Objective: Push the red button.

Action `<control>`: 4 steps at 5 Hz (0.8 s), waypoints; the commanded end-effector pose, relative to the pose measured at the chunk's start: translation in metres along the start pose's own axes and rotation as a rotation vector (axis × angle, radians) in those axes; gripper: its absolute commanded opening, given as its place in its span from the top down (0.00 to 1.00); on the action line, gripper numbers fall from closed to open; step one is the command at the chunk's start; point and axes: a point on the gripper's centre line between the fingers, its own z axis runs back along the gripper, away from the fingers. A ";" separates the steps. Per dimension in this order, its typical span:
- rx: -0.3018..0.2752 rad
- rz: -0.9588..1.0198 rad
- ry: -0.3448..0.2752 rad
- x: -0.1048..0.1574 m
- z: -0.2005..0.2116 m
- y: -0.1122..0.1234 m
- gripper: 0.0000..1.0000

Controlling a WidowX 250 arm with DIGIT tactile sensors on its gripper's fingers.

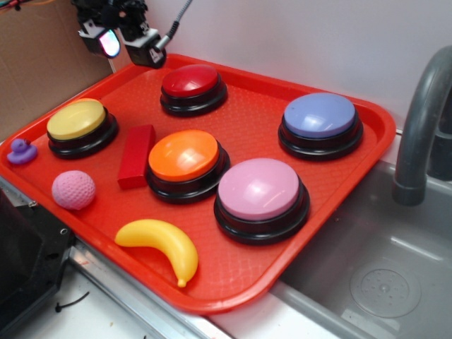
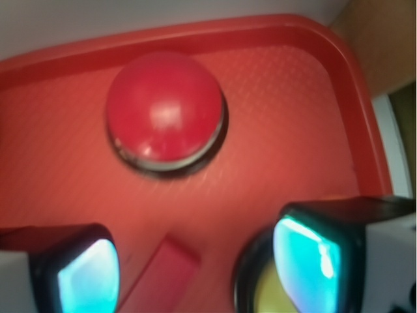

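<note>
Black fingers (image 2: 71,274) are seen at lower frame, faced with glowing cyan pads (image 2: 306,261); a pale wall is seen at upper left.

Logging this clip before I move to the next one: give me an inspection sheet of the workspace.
Surface: red tray, textured, beside a sink.
Job's things: red button at the tray's back, untouched.
Clutter: yellow button, orange button, pink button, purple button, red block, banana, pink ball, purple duck.
Grippers: gripper open, above the tray's back left, off the red button.
Cables: grey cable at the gripper.
Surroundings: faucet, white wall, cardboard.
</note>
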 end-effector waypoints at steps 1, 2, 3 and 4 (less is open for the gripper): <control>0.037 -0.045 -0.049 0.030 -0.019 0.007 0.00; 0.050 -0.054 -0.042 0.042 -0.032 0.006 0.00; 0.045 -0.057 -0.035 0.041 -0.037 0.002 0.00; 0.047 -0.064 -0.032 0.034 -0.038 0.000 0.00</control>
